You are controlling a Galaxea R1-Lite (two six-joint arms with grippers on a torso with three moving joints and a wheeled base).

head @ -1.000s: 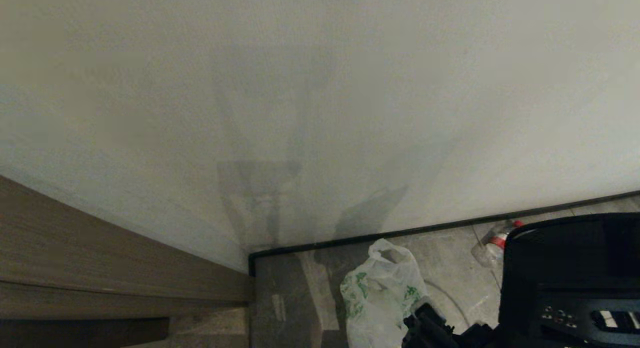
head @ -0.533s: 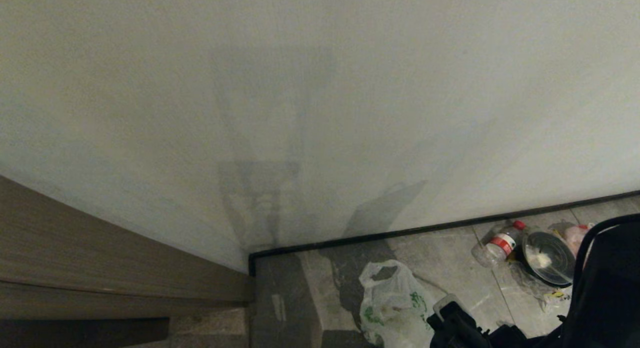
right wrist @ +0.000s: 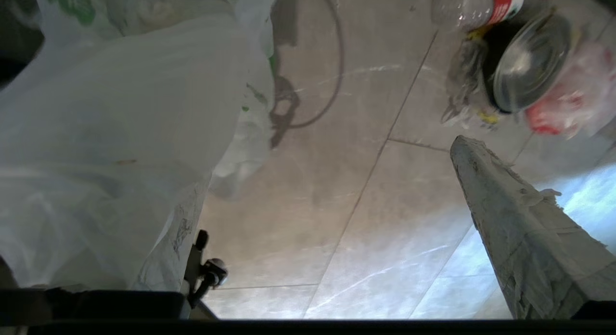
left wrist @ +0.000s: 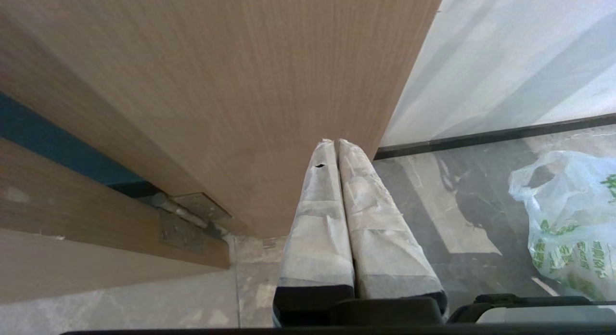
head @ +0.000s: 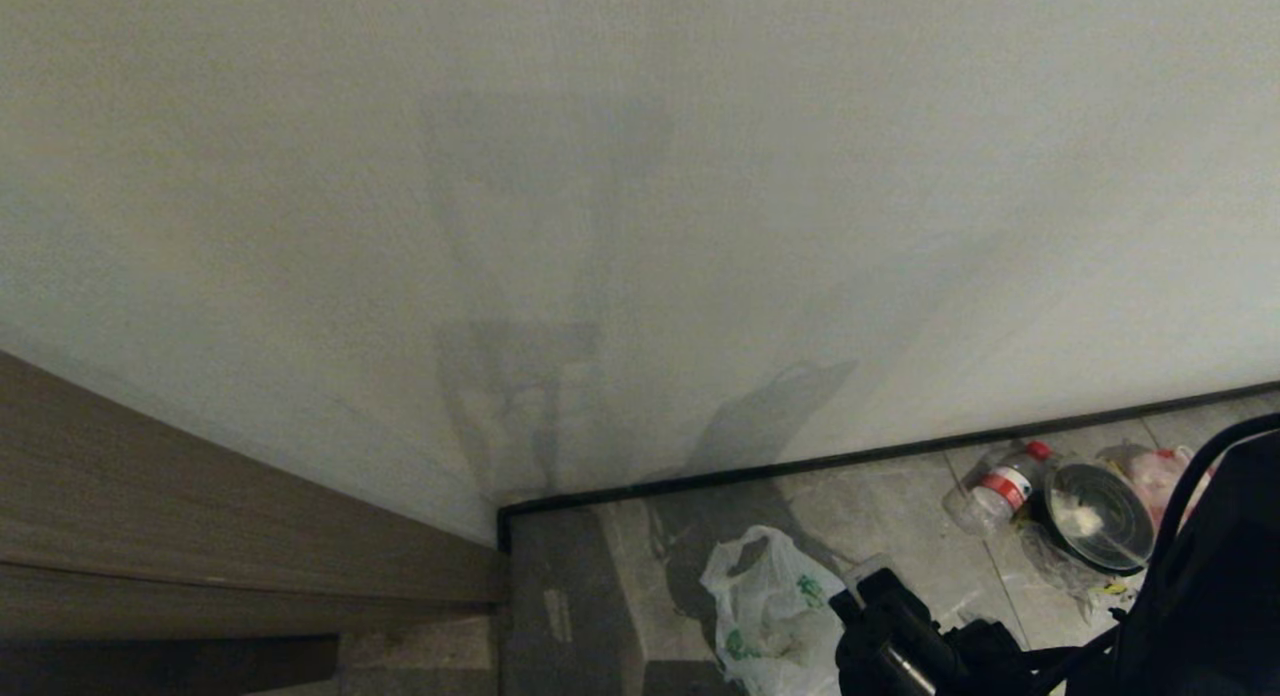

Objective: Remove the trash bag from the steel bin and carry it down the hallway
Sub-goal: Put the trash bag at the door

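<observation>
Head view, from its left side across: a brown wooden door (head: pixel 200 506) fills the lower left corner, meeting a pale grey wall (head: pixel 640 176) that runs across the whole upper part, with dark skirting (head: pixel 900 451) along its foot. Below the skirting lies the grey marbled floor (head: pixel 900 516) of the hallway. On that floor, near the corner, the trash bag (head: pixel 765 611) sits slumped, thin white plastic with green print, one loop handle standing up. Just beside it on the right is the right hand (head: pixel 880 626), dark, low at the picture's bottom edge. Further right, against the skirting, a clear bottle with a red label (head: pixel 1000 488) lies touching a round container with a clear lid (head: pixel 1098 516), and a clear bag with red contents (head: pixel 1155 471) is just past that

Right wrist view shows the right hand (right wrist: pixel 332 219) spread wide, one taped finger (right wrist: pixel 519 238) clear of everything, the other hidden behind the bag's plastic (right wrist: pixel 120 157), which drapes over it; nothing is pinched between them

Left wrist view shows the left hand (left wrist: pixel 337 147) with its taped fingers (left wrist: pixel 317 229) pressed together, empty, pointing at the door (left wrist: pixel 216 84), the bag (left wrist: pixel 568 229) well off to its side on the floor
</observation>
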